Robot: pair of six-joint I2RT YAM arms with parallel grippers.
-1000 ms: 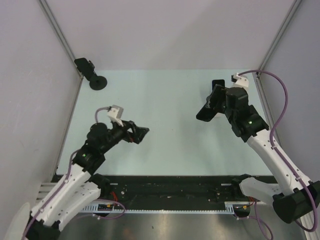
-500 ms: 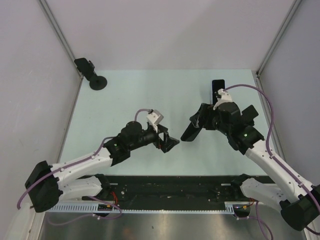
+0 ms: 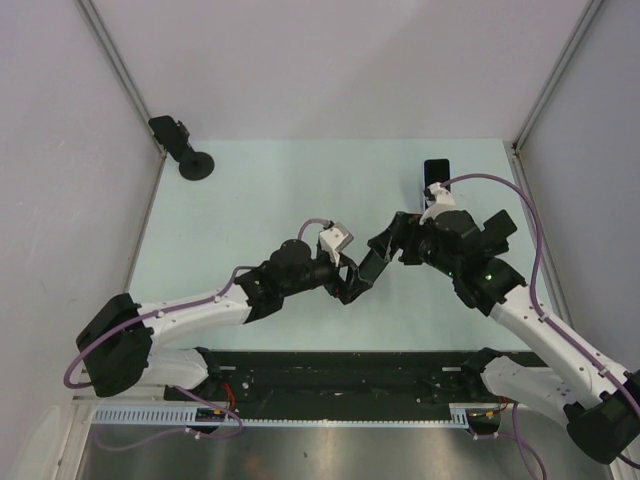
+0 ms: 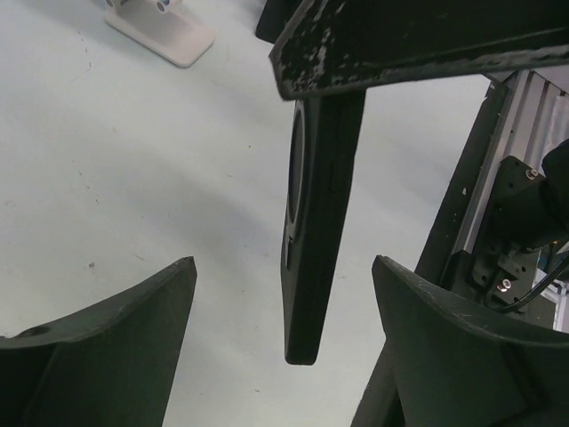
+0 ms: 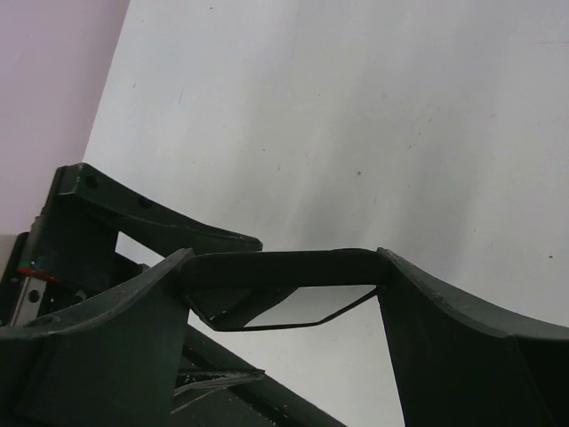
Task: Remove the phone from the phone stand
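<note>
The black phone (image 3: 371, 264) hangs in the air over the middle of the table, held at its upper end by my right gripper (image 3: 388, 247), which is shut on it. The right wrist view shows the phone (image 5: 293, 267) clamped between the two fingers of that gripper (image 5: 283, 260). My left gripper (image 3: 350, 284) is open with the phone's lower end between its fingers. In the left wrist view the phone (image 4: 320, 222) is edge-on, apart from both fingers of the left gripper (image 4: 284, 267). The black phone stand (image 3: 436, 172) stands at the back right with nothing on it.
A black camera mount (image 3: 184, 150) stands at the back left corner. A white part of my right arm shows beyond the phone in the left wrist view. The black rail (image 3: 340, 375) runs along the near edge, and the side walls stand close.
My right gripper has carried the phone from beside the stand down and left to the table's middle. My left arm has swung right until its open fingers flank the phone's lower end.
</note>
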